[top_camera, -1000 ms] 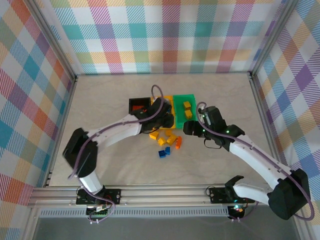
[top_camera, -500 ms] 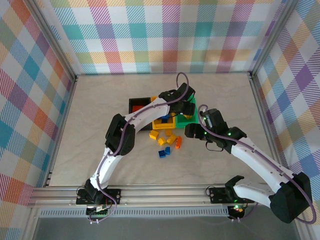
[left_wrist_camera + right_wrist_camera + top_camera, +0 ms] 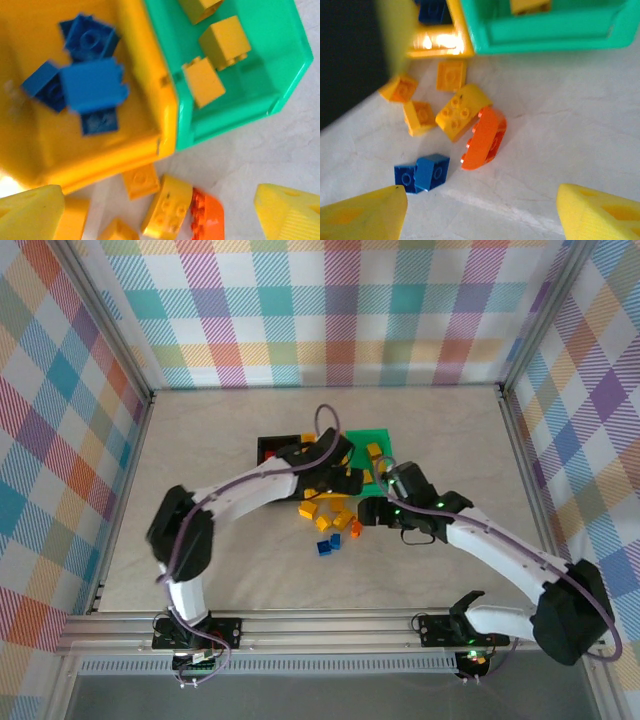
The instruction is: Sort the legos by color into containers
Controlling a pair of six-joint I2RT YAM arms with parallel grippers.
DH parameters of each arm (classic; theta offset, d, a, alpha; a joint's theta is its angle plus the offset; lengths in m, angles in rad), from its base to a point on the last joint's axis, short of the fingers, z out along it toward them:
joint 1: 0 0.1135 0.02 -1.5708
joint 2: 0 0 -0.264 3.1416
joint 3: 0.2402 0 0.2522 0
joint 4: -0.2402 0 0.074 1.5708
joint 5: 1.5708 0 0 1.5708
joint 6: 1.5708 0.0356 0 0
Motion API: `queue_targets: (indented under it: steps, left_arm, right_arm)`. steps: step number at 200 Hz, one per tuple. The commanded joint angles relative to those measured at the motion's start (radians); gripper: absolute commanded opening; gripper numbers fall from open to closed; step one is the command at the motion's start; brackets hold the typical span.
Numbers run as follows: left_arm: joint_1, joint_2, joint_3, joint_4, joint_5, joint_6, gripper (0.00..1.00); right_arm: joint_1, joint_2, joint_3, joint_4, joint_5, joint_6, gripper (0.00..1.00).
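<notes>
In the left wrist view the yellow bin [image 3: 145,85] holds several blue legos [image 3: 90,37]; one larger blue brick [image 3: 94,89] is blurred and free of the fingers. The green bin [image 3: 280,65] holds yellow legos [image 3: 225,42]. My left gripper [image 3: 157,202] is open above the yellow bin, near the green one. My right gripper [image 3: 480,200] is open above the table, close behind an orange curved brick [image 3: 485,137] and two blue bricks [image 3: 422,172]. From above, the black bin [image 3: 272,452] holds an orange piece.
Loose yellow bricks [image 3: 322,514], blue ones [image 3: 328,545] and the orange brick [image 3: 356,528] lie together in front of the three bins, in front of the left gripper and left of the right one. Bare table [image 3: 220,540] spreads left, right and behind. Checked walls ring the cell.
My left arm swung out over the bins and came back above the yellow bin, where a blue brick now shows blurred and free. My right gripper edged left toward the loose bricks.
</notes>
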Motion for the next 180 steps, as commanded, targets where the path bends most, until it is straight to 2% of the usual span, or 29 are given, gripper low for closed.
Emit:
queue_targets:
  steps: [1,53,110,180]
  left_arm:
    - [0.005,-0.176,-0.179,0.065,-0.013,-0.06,1.0]
    - [0.005,-0.532,-0.531,0.052,-0.044,-0.163,1.0]
    - [0.068,-0.71,-0.703,0.006,-0.053,-0.226,1.0]
    - [0.131,-0.784,-0.739,-0.024,-0.046,-0.212,1.0]
  right_arm:
    - [0.046,0.063,-0.036,0.041,-0.009,0.012,0.78]
    - [0.075,0.211,0.001,0.126,0.064,0.057,0.75]
    - [0.074,0.348,0.058,0.143,0.104,0.057,0.67]
    - [0.075,0.399,0.091,0.11,0.133,0.053,0.37]
